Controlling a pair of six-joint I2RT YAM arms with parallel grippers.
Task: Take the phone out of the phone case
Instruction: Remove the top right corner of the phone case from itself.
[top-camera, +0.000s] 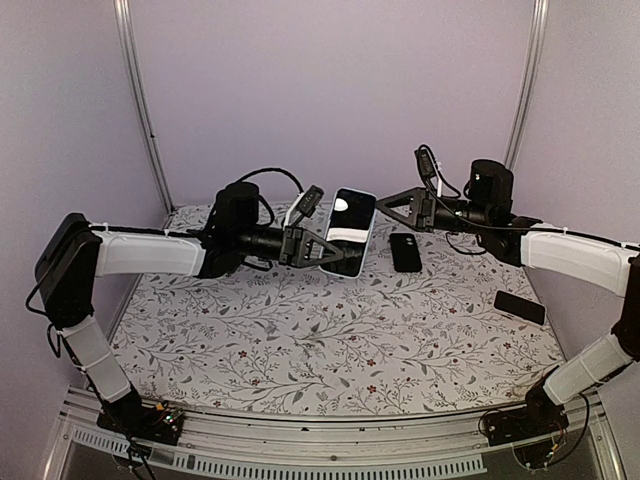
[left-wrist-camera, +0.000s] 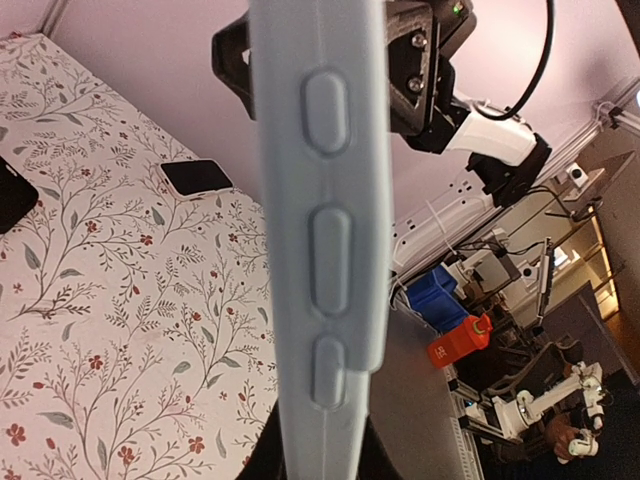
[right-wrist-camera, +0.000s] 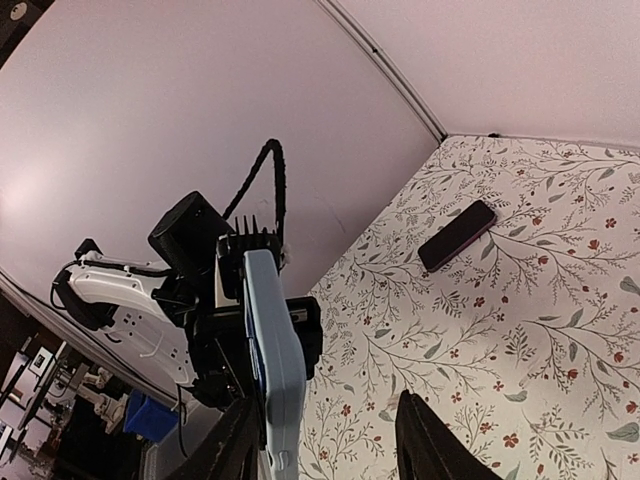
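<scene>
We see the phone (top-camera: 352, 212) seated in its pale blue case (top-camera: 354, 191), held upright above the table (top-camera: 300, 330).
From above, the left gripper (top-camera: 340, 256) clamps the case's lower end, and the right gripper (top-camera: 384, 204) hangs spread just beside its right edge, with open air around. At the left wrist, the case's button edge fills the middle. At the right wrist, the case stands between parted fingers (right-wrist-camera: 425, 445), nearer the left one.

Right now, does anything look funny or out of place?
The light-blue phone case is up in the air, pinched upright by the left gripper, while two dark phones lie flat on the table. Nothing looks broken.
</scene>
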